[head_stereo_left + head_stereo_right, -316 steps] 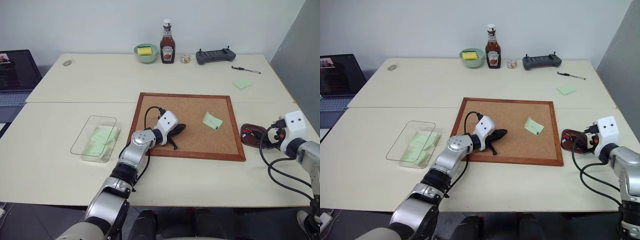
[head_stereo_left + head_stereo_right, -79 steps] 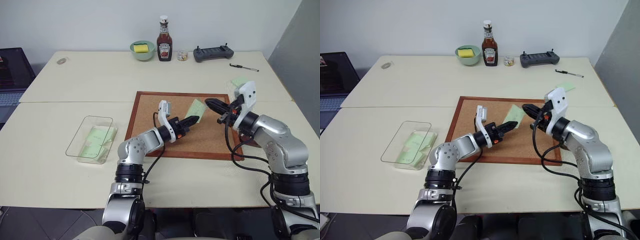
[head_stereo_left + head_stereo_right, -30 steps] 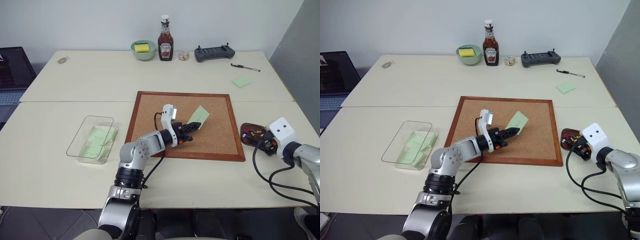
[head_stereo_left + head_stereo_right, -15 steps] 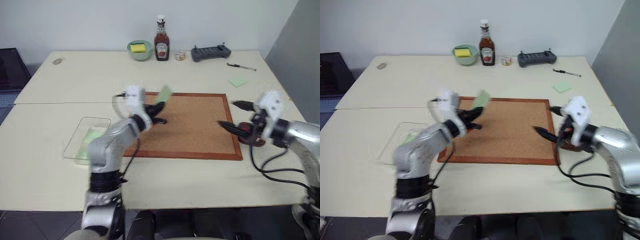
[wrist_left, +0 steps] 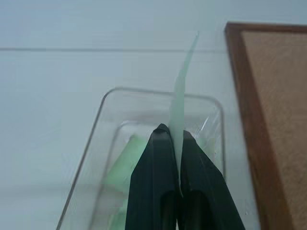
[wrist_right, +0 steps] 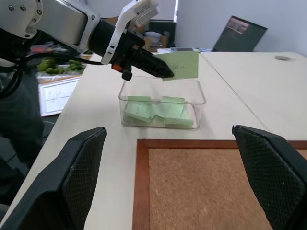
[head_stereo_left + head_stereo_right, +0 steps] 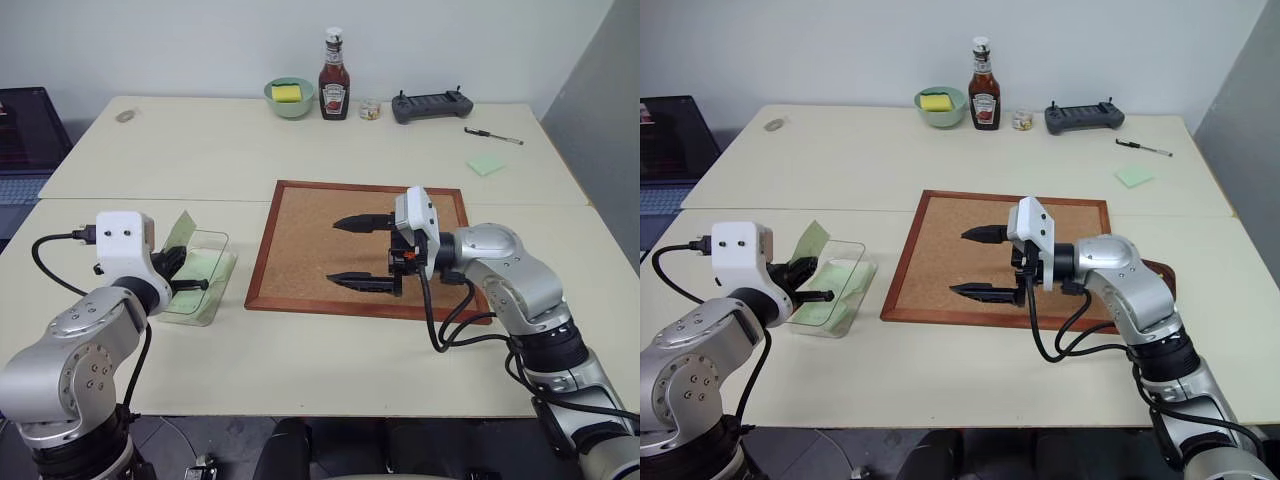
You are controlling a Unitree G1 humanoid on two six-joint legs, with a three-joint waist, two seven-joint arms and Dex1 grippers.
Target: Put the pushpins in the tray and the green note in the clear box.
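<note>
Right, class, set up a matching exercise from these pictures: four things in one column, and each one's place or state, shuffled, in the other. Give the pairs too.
Things:
1. green note
2. right end effector
3. ketchup bottle
4. clear box

Places or states:
A. at the table's far edge, beside the green bowl
B. open, above the corkboard
C. pinched in the left end effector
D. left of the corkboard, green slips inside

Pairs: 1-C, 2-B, 3-A, 4-D
</note>
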